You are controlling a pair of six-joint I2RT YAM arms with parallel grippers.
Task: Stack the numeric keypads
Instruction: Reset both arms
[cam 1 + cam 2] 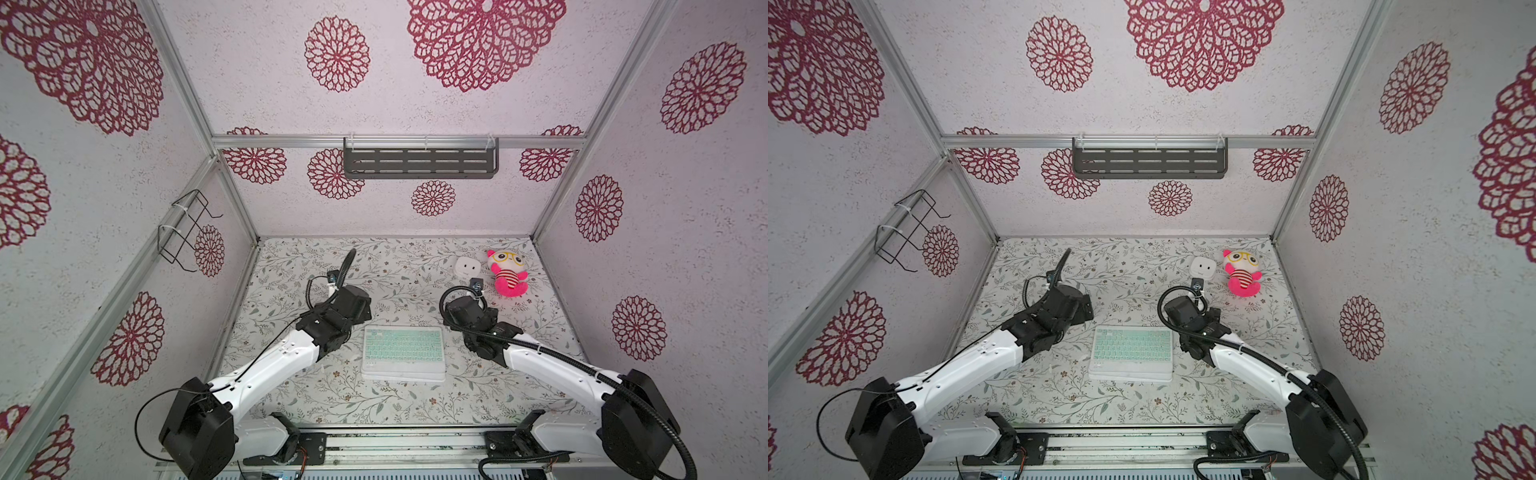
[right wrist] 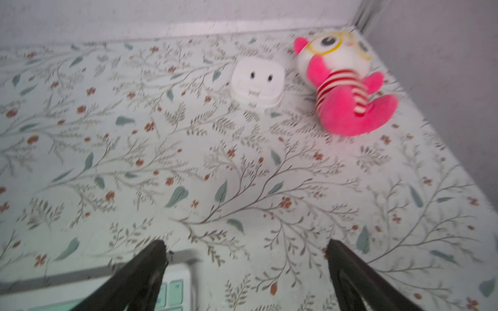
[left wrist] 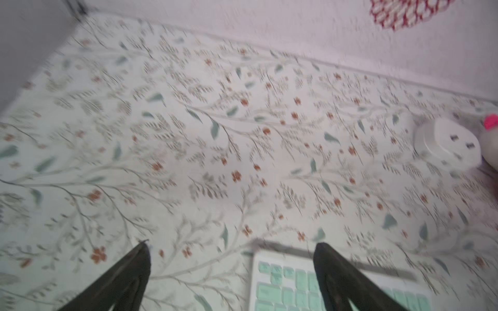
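Left claw and right claw hang spread, empty, flanking the keypads, mint on top; stacking looks finished, retreat next.

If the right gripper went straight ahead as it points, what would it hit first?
Likely the white cube, which lies nearly dead ahead of the open right gripper; if it's angled down, the table first. Depth unclear.

White arm shells with small screws, black joint housings, ribbed black cable conduits.
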